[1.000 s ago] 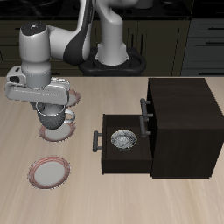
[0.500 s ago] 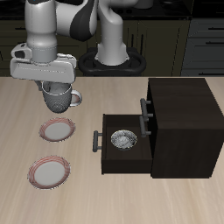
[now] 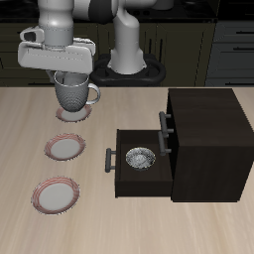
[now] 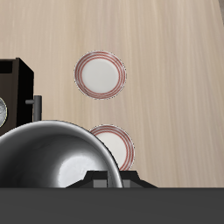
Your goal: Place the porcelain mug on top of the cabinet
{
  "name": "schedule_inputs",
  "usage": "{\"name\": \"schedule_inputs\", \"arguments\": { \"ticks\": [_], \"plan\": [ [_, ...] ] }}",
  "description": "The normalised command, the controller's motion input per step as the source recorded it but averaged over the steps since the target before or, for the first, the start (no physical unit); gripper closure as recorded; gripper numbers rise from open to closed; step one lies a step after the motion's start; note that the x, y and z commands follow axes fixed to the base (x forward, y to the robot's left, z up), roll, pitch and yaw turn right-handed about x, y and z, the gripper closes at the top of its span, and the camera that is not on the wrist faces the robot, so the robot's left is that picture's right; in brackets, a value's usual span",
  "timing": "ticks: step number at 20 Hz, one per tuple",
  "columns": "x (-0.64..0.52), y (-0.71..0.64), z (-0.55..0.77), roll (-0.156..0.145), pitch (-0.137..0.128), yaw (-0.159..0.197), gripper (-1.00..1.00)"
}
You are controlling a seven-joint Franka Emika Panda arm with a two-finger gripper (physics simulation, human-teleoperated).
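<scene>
My gripper (image 3: 69, 77) is shut on the porcelain mug (image 3: 75, 96), a glossy grey-white tapered mug with a loop handle. It hangs in the air well above the table, over the farthest-back pink-rimmed plate (image 3: 74, 112). In the wrist view the mug (image 4: 52, 157) fills the near field as a dark glossy rim and interior. The cabinet (image 3: 208, 129) is a large dark boxy block across the table, its flat top bare. Its lower drawer (image 3: 139, 171) stands pulled open. A corner of the cabinet (image 4: 16, 87) shows in the wrist view.
A small patterned grey bowl (image 3: 141, 159) lies in the open drawer. Two more pink-rimmed plates (image 3: 65, 147) (image 3: 57, 194) lie on the table toward the front edge; they also show in the wrist view (image 4: 100, 73) (image 4: 118, 144). The robot base (image 3: 127, 60) stands at the back.
The gripper has moved the already raised mug clear of the middle plate, which now shows whole, and carried it up and toward the back of the table.
</scene>
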Motion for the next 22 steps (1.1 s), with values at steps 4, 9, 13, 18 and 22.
{"name": "schedule_inputs", "arguments": {
  "ticks": [4,9,13,18,22],
  "plan": [
    [-0.13,0.41,0.45,0.023,-0.064,0.012,1.0],
    [-0.02,0.43,0.29,0.017,-0.02,-0.008,1.0],
    [0.02,0.69,0.2,0.034,-0.024,0.016,1.0],
    [0.01,0.45,0.11,0.044,-0.009,0.002,1.0],
    [0.08,0.5,0.23,0.019,-0.014,-0.021,1.0]
  ]
}}
